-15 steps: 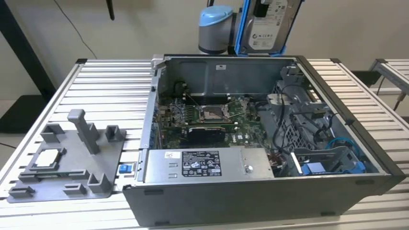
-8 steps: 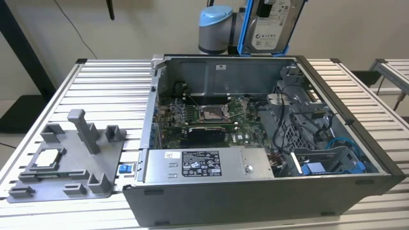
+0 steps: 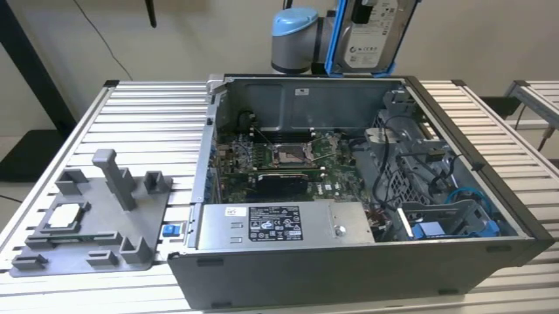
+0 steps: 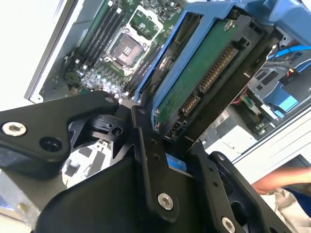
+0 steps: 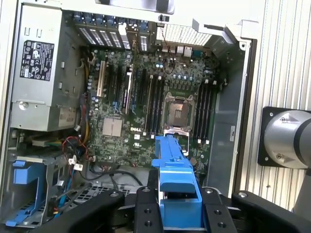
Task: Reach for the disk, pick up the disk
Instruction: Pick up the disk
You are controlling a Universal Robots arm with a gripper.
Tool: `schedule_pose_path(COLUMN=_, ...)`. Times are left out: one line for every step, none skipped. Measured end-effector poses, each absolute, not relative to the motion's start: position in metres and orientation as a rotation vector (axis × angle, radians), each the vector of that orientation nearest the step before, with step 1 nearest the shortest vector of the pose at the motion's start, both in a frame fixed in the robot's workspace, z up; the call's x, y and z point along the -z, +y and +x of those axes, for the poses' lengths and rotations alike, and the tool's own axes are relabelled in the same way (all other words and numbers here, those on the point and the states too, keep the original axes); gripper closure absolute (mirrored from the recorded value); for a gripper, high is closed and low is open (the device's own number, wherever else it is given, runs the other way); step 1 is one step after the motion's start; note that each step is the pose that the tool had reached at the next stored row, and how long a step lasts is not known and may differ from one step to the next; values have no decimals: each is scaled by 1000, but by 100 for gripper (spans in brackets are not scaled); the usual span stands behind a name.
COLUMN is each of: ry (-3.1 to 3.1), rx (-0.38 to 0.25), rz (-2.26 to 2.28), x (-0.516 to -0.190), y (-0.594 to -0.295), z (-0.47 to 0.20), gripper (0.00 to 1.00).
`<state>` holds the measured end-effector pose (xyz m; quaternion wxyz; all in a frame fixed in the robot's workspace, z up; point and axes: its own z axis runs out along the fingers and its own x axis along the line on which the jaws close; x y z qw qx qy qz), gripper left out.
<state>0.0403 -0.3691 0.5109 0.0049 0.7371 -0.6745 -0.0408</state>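
Near edge of the table point(image 3: 140, 98): a grey fixture point(image 3: 91, 219) with posts and slots, a small square chip point(image 3: 61, 214) lying in it. Just beside it, toward the exterior view's right, the open PC case point(image 3: 367, 261), lid off; power supply point(image 3: 279, 226) at the near side, motherboard point(image 3: 279, 154) behind it with the bare CPU socket point(image 5: 177, 110) showing. An empty blue bracket point(image 5: 24, 189) sits in the drive bay at the near corner on the exterior view's right. Farther back and high up: the disk point(image 3: 374, 33), in its blue frame, hangs upright above the rear wall of the case, well clear of everything inside. The claw point(image 4: 170, 145) is clamped on the disk; in the second wrist view the black fingers point(image 4: 148, 160) press the frame's sides, the connector end and green board facing the camera. The pickup looks done. Risks, as I judge them: the grip is on plastic frame edges only, so a slip or a flexing frame could drop the drive straight onto the motherboard or socket pins below. A hand point(image 4: 279, 180) shows near the case, close enough to be struck if the arm swings that way.
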Motion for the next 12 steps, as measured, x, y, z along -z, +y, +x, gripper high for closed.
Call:
schedule_pose_path(ry=-2112, rx=128, rz=2308, x=-511, y=-370, z=41, gripper=100)
schedule_pose_path(ry=-2113, rx=128, rz=2308, x=-511, y=-370, z=41, gripper=100)
schedule_pose_path(ry=-2113, rx=128, rz=2308, x=-511, y=-371, z=42, gripper=100)
schedule_pose_path(ry=-2113, rx=128, rz=2308, x=-511, y=-372, z=42, gripper=100)
schedule_pose_path(ry=-2113, rx=129, rz=2308, x=-511, y=-373, z=43, gripper=100)
schedule_pose_path(ry=-2112, rx=129, rz=2309, x=-511, y=-373, z=44, gripper=100)
schedule_pose_path(ry=-2112, rx=130, rz=2310, x=-511, y=-374, z=45, gripper=100)
schedule_pose_path(ry=-2111, rx=130, rz=2311, x=-511, y=-375, z=46, gripper=100)
schedule_pose_path(ry=-2111, rx=130, rz=2311, x=-511, y=-375, z=48, gripper=100)
schedule_pose_path(ry=-2109, rx=130, rz=2312, x=-511, y=-376, z=50, gripper=100)
schedule_pose_path(ry=-2108, rx=130, rz=2313, x=-511, y=-376, z=53, gripper=100)
schedule_pose_path(ry=-2107, rx=130, rz=2314, x=-510, y=-376, z=57, gripper=100)
